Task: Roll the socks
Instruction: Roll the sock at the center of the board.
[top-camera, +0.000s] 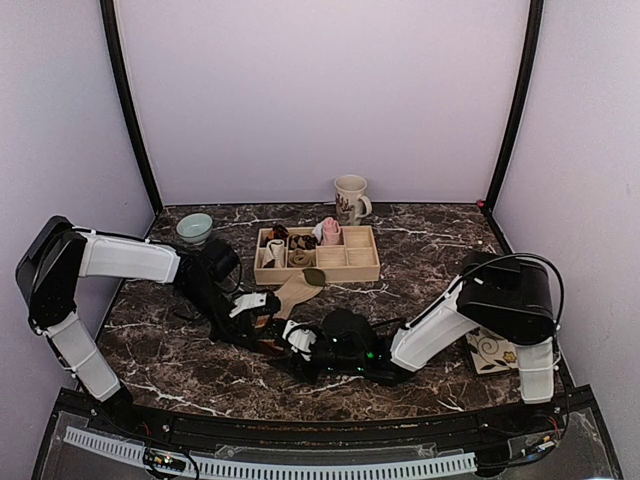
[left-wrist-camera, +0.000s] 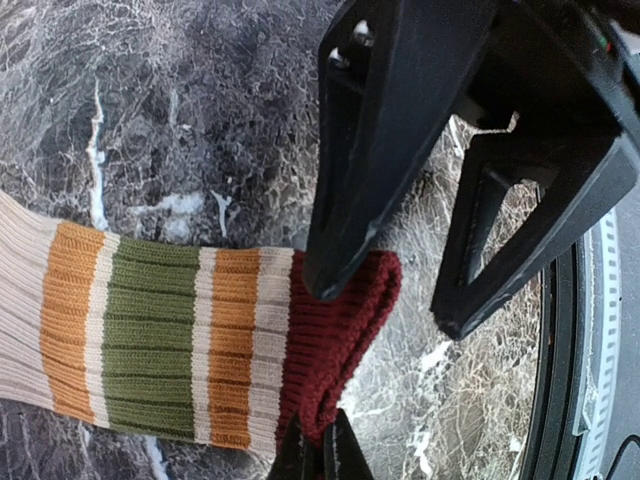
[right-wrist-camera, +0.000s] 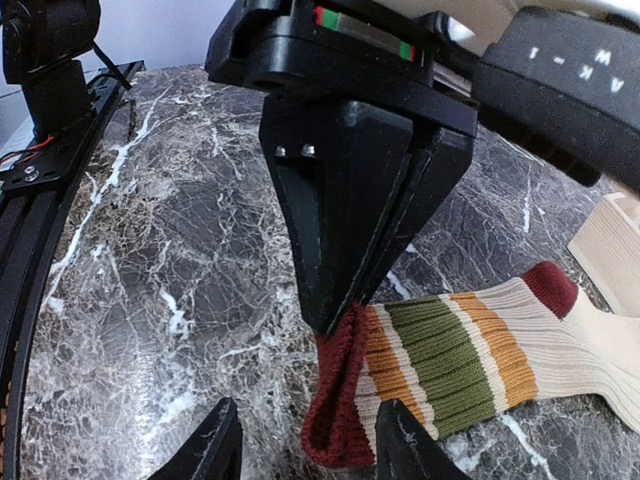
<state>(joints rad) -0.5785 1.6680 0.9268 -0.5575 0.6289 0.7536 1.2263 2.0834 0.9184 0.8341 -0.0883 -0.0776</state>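
Observation:
A tan sock (left-wrist-camera: 150, 340) with orange and green stripes and a dark-red cuff (left-wrist-camera: 335, 350) lies flat on the marble table. The left gripper (left-wrist-camera: 312, 455) is shut on one edge of the cuff, which is pinched up into a fold. In the right wrist view the left gripper (right-wrist-camera: 335, 315) comes down from above onto the cuff (right-wrist-camera: 345, 420). The right gripper (right-wrist-camera: 310, 450) is open and straddles the cuff's end: one finger stands over the striped part and the other over bare marble. From above, both grippers (top-camera: 285, 332) meet at the sock's (top-camera: 296, 290) near end.
A wooden compartment tray (top-camera: 362, 268) behind the sock holds small rolled bundles, one of them pink (top-camera: 330, 232). A mug (top-camera: 350, 198) stands behind the tray and a pale green bowl (top-camera: 194, 228) at the back left. A patterned card (top-camera: 490, 352) lies under the right arm.

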